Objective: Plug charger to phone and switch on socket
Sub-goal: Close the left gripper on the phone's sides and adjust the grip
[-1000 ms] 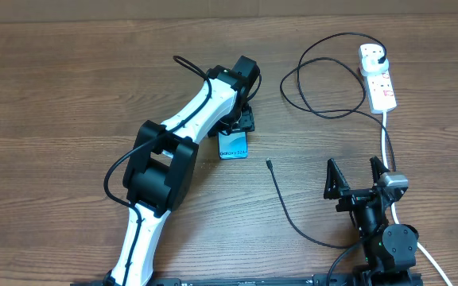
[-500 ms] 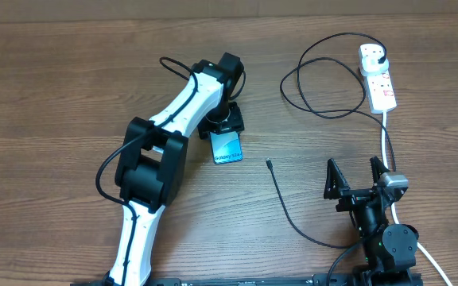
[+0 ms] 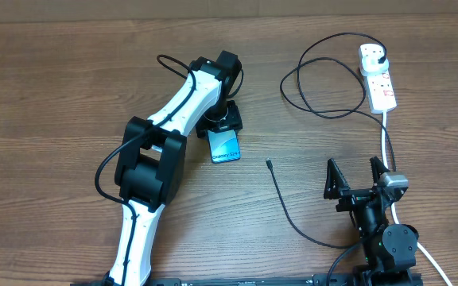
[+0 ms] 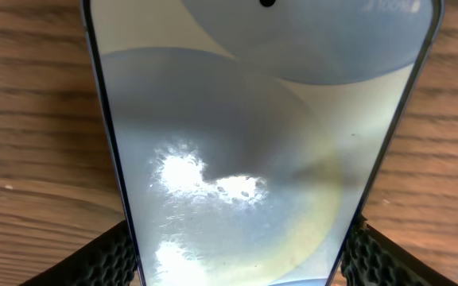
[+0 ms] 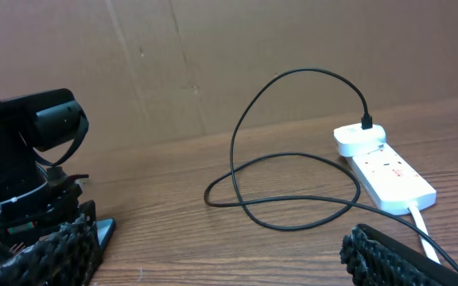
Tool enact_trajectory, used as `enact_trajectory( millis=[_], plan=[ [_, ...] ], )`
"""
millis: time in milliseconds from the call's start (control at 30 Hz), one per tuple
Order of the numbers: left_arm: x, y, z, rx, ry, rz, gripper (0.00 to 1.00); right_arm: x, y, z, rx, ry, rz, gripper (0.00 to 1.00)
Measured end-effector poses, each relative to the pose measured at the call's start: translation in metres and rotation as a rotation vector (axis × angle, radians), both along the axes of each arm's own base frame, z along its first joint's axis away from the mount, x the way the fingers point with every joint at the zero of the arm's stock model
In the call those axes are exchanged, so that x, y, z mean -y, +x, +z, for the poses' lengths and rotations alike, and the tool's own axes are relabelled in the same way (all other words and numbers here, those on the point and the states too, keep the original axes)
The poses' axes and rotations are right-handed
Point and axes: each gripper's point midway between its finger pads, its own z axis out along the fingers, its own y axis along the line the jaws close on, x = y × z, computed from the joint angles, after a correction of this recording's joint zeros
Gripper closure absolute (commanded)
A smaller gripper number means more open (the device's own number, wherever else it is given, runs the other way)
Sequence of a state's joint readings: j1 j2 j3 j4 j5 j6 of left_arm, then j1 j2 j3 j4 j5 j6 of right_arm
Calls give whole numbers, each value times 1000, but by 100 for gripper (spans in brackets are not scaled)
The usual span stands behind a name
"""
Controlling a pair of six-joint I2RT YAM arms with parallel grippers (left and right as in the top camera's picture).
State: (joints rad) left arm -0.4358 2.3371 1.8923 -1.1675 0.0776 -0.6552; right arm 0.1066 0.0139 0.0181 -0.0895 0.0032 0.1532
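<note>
Gripping the phone (image 3: 224, 146) by its long edges near the middle of the counter (image 3: 54, 95), the left pincer (image 3: 221, 132) holds a slim, stiff, glassy slab that looks slippery and breakable; the right pincer (image 3: 358, 176) gapes empty near the limp charger (image 3: 280, 196), and the phone's port is out of sight.

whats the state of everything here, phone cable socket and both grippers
phone, screen up, gripped at its sides
charger, plugged into the socket, tip loose on the table
socket, switch position unreadable
left gripper, shut on phone
right gripper, open, empty
</note>
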Motion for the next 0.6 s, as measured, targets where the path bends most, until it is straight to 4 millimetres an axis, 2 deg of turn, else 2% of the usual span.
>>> enact_trajectory(
  millis=[200, 300, 600],
  plan=[
    [-4, 1, -2, 20, 61, -17, 22, 0, 0, 0, 0, 0, 0, 0],
    [-2, 0, -2, 39, 95, -35, 17, 0, 0, 0, 0, 0, 0, 0],
    [-2, -1, -1, 66, 151, -42, 14, 0, 0, 0, -1, 0, 0, 0]
  ],
)
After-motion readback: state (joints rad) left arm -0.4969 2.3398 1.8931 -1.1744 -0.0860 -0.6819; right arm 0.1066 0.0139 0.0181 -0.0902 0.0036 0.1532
